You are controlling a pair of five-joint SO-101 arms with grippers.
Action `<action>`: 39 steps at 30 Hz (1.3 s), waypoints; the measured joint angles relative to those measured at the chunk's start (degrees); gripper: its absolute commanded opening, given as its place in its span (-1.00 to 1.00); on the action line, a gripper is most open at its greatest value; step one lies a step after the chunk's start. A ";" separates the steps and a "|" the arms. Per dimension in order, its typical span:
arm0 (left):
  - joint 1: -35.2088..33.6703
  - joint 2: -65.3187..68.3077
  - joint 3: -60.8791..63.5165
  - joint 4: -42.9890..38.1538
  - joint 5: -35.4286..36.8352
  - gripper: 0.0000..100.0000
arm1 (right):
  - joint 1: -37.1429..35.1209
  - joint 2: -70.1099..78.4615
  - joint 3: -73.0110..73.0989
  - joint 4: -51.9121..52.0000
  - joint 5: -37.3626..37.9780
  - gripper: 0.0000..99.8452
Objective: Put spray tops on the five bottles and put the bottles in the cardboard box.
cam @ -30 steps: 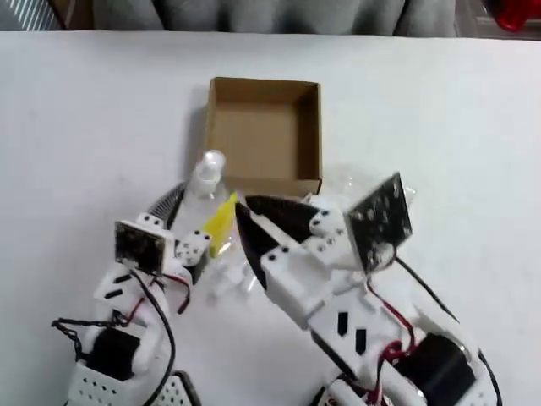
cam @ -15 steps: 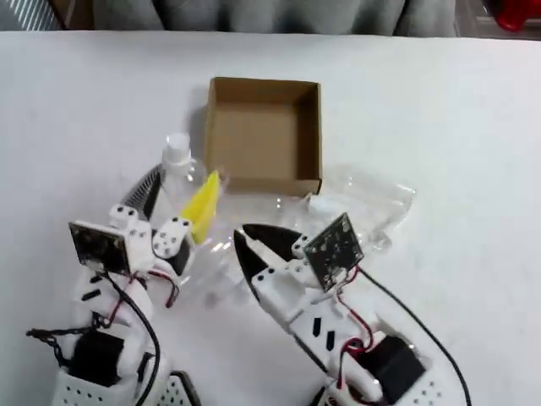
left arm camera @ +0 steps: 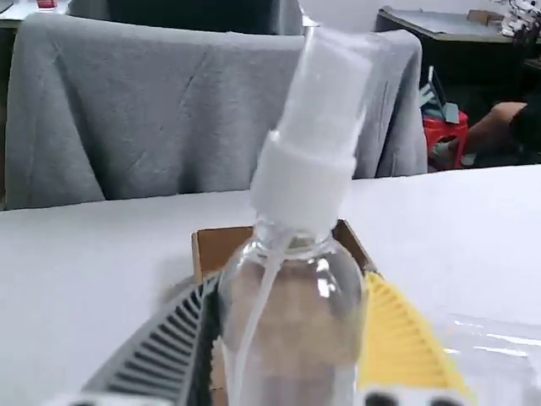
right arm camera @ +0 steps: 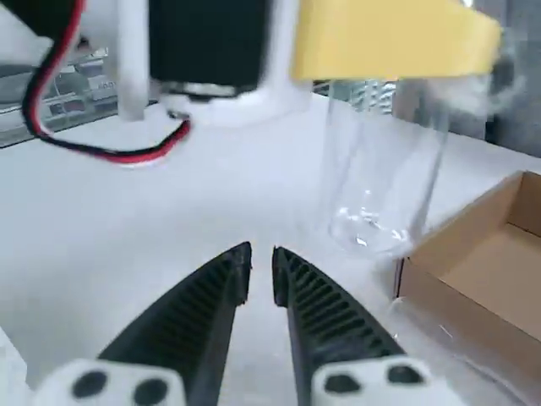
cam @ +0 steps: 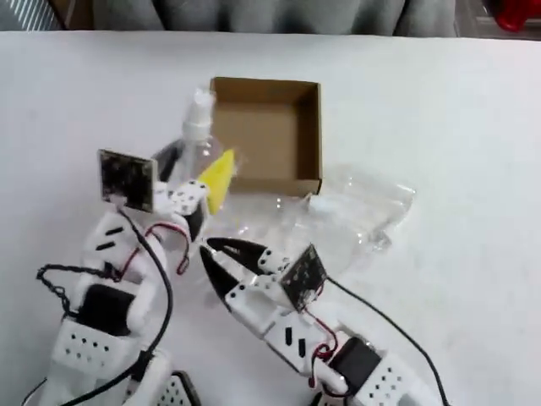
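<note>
One bottle (cam: 196, 139), spray top (left arm camera: 313, 144) fitted, sits pinched upright in the left end effector (cam: 194, 167), which has swung it toward the cardboard box (cam: 264, 85) just ahead, so boxing looks next. The right end effector (right arm camera: 260, 258), pressed nearly together and empty, has drawn back below it.

White table (cam: 456, 110); grey upholstered seat (left arm camera: 127, 110) behind; dark desk (left arm camera: 431, 21) beyond.

bottle with spray top (cam: 199, 145): 1 | cardboard box (cam: 264, 84): 1 | clear plastic heap (cam: 372, 207): 1 | left hand (cam: 196, 166) + right hand (cam: 205, 251): 2
</note>
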 measured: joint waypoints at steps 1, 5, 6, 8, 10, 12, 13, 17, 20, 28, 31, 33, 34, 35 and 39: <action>1.14 0.18 0.00 0.00 0.00 -0.91 | -0.09 0.09 0.53 -2.20 0.09 -0.97; 5.63 0.18 0.00 1.67 0.00 -0.91 | 0.88 0.00 1.23 -6.51 0.09 -0.97; 6.33 0.18 0.00 1.67 0.00 -0.91 | 1.49 0.00 1.23 -6.68 0.09 -0.97; 7.03 0.18 0.00 1.76 0.00 -0.91 | 3.34 0.00 1.23 -6.86 0.09 -0.97; 7.12 0.18 -0.26 3.16 0.00 -0.91 | 5.36 0.00 1.23 -6.86 0.09 -0.97; 7.30 -0.44 -1.76 5.98 0.00 -0.91 | 6.07 -0.53 1.23 -6.86 0.09 -0.97; 7.21 -1.32 -2.46 7.47 0.00 -0.91 | 6.07 -1.05 1.23 -6.86 0.09 -0.97; 7.21 -6.24 -4.13 10.81 0.00 -0.91 | 6.07 -1.14 1.23 -6.86 0.09 -0.97; 7.21 -7.65 -4.13 11.08 0.00 -0.91 | 6.07 -1.14 1.23 -6.86 0.09 -0.97; 7.03 -7.82 -4.13 12.22 0.00 -0.91 | 6.07 -1.23 1.23 -3.69 0.09 -0.97; 4.75 -7.82 -4.13 10.37 0.00 -0.91 | 6.59 -0.18 1.23 -0.18 0.09 -0.97; 2.46 -6.86 -4.22 7.74 0.00 -0.91 | 6.68 -0.26 1.23 2.02 0.09 -0.97; 1.41 -5.19 -4.22 6.33 0.00 -0.91 | 6.68 -0.53 1.23 2.99 0.62 -0.97; 0.79 -2.99 -4.22 4.84 0.00 -0.91 | 6.59 -0.26 1.23 3.78 1.32 -0.97; 0.26 7.30 -4.66 -2.64 0.00 -0.91 | 6.59 -0.44 1.23 5.19 4.40 -0.97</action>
